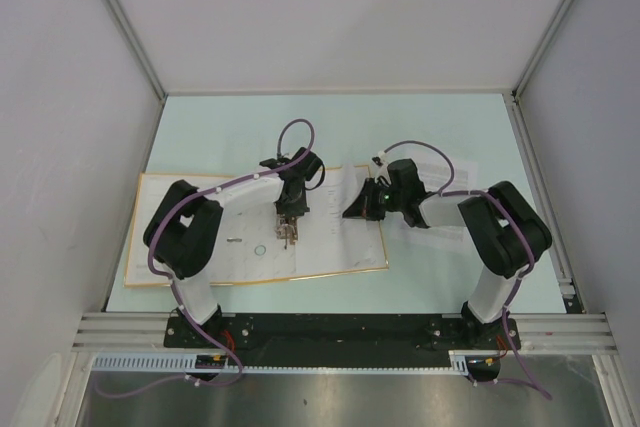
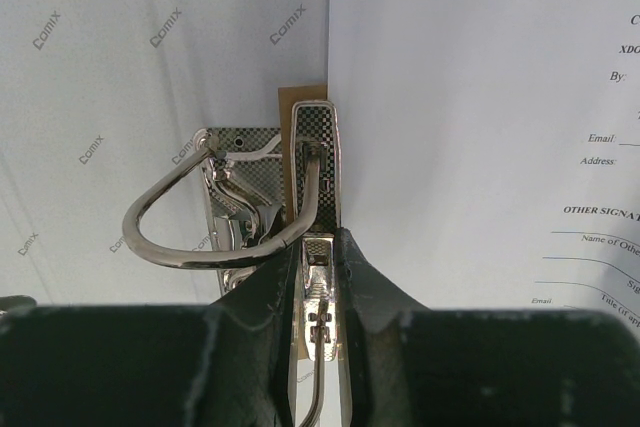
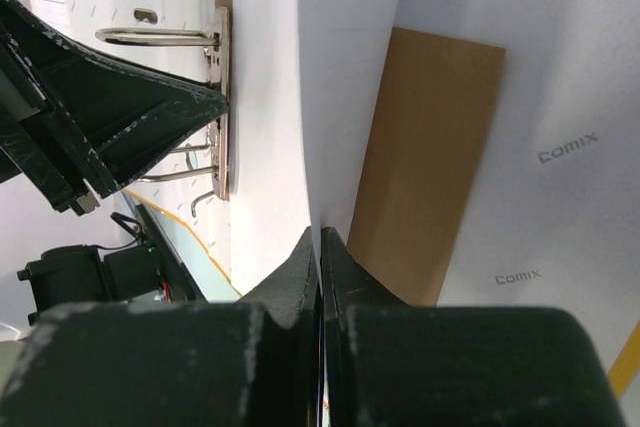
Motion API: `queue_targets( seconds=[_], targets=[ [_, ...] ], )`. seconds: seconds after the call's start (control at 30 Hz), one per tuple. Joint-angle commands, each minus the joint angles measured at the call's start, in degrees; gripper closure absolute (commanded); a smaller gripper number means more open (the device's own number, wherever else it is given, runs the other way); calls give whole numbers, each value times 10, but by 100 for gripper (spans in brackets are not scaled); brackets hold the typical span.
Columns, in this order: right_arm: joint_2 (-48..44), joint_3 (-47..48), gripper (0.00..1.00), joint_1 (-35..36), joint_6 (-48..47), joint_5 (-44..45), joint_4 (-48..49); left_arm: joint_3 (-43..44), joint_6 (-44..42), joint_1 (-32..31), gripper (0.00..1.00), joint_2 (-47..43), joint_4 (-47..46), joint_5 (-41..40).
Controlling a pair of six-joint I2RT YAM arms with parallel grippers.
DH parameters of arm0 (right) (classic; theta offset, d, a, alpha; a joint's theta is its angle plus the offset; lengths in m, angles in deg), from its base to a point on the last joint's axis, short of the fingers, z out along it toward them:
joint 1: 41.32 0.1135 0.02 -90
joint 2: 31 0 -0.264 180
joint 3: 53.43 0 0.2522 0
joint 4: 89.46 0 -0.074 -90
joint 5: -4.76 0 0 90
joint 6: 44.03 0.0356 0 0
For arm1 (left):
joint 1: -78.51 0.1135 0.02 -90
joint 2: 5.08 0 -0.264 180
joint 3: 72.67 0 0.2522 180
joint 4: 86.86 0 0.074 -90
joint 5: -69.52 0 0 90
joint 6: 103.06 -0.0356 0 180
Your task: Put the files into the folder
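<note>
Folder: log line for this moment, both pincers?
folder open flat | left pincer shut on clip lever | right pincer shut on files edge

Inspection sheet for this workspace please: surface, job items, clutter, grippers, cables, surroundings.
Surface: pale green table, flat.
Folder: open flat, whitish inside up, ring clip at its middle.
Files: on the folder's right half, edge beside the ring clip, not on the rings.
Clutter: whitish sheet edge beyond the right arm, unclear.
Grippers: left gripper shut on the clip's lever; right gripper shut on the files' edge.
Cables: purple cables looped along both arms.
Surroundings: grey panel walls, metal rail at near edge.
</note>
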Motion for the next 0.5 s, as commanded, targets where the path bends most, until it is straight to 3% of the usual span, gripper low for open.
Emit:
queue_targets(
  seconds=[0.0,0.27,0.47],
  targets=[
    [18,0,100,-2,-9,-22,40,-6,-10,2,100,-25,-6,17],
    [18,1,97,-3,-16,-24,36,-6,-10,2,99,-12,-8,20],
    [9,2,90,-6,-28,-22,17,-8,-7,2,78,-11,-12,21]
  ],
)
